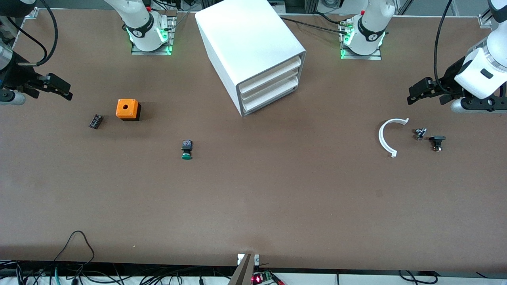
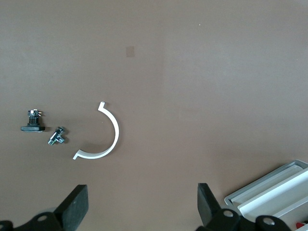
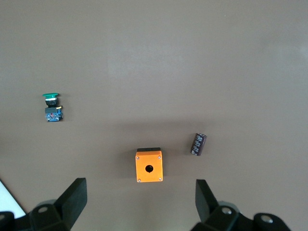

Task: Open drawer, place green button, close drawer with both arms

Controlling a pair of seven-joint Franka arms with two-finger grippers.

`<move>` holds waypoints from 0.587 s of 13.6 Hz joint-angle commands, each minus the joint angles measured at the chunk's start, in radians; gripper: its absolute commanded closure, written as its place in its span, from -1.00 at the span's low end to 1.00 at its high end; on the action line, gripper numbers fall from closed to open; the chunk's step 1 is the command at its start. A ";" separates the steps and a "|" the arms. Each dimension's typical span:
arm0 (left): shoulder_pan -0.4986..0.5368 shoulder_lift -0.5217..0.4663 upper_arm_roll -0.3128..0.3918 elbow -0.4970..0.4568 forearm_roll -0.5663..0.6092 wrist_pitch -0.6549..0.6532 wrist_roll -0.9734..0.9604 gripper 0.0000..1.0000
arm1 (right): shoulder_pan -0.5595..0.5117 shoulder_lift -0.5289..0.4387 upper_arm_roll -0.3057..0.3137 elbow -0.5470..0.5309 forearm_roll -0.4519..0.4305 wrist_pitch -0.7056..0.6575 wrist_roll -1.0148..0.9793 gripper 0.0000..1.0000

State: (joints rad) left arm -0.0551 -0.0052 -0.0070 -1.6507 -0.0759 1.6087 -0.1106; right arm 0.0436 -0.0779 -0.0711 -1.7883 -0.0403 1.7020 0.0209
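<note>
The cabinet [image 1: 253, 51] stands in the upper middle of the front view, between the two bases, turned at an angle so its fronts face the lower right of the frame. All three drawers are shut; the drawer [image 1: 273, 99] is the lowest one, flush with the two above it.

The button [image 1: 186, 149] lies on its side on the bare table [image 1: 253, 206], left of centre in the front view and nearer the camera than the cabinet, green cap toward the camera. In the right wrist view it sits at the left edge of the frame [image 3: 51, 107], well apart from everything else.

The right arm comes in at the upper left edge of the front view, held high, with its wrist pointing straight down. The right gripper [image 1: 65, 90] hangs over the table at the right arm's end — fingers [image 3: 72, 197] spread wide, holding nothing. Beneath it are the orange cube [image 1: 127, 109] and a small black part [image 1: 96, 121] just beside the cube.

The left arm reaches in from the upper right edge, its white wrist tilted down. The left gripper [image 1: 412, 97] is over the table at the left arm's end — fingers [image 2: 77, 204] wide apart, empty. Below it lie a white arc [image 1: 386, 136], a small metal piece [image 1: 420, 133] and a black clip [image 1: 437, 141], close together but apart from the arc.
</note>
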 commanded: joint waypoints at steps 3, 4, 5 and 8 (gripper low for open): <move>-0.002 0.005 -0.001 0.038 0.013 -0.021 0.011 -1.00 | -0.002 -0.033 -0.003 -0.026 0.010 0.005 -0.018 -1.00; -0.002 0.005 -0.001 0.038 0.013 -0.023 0.009 -1.00 | -0.002 -0.031 -0.003 -0.026 0.010 0.005 -0.016 -1.00; -0.002 0.007 -0.001 0.038 0.013 -0.023 0.008 -1.00 | -0.002 -0.033 -0.003 -0.026 0.010 0.005 -0.016 -1.00; -0.002 0.005 -0.005 0.038 0.011 -0.023 0.008 -1.00 | -0.002 -0.028 -0.003 -0.022 0.010 0.008 -0.016 -1.00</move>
State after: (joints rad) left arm -0.0552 -0.0054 -0.0079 -1.6392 -0.0759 1.6087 -0.1106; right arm 0.0436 -0.0780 -0.0711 -1.7883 -0.0403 1.7032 0.0208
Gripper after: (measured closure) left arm 0.000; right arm 0.000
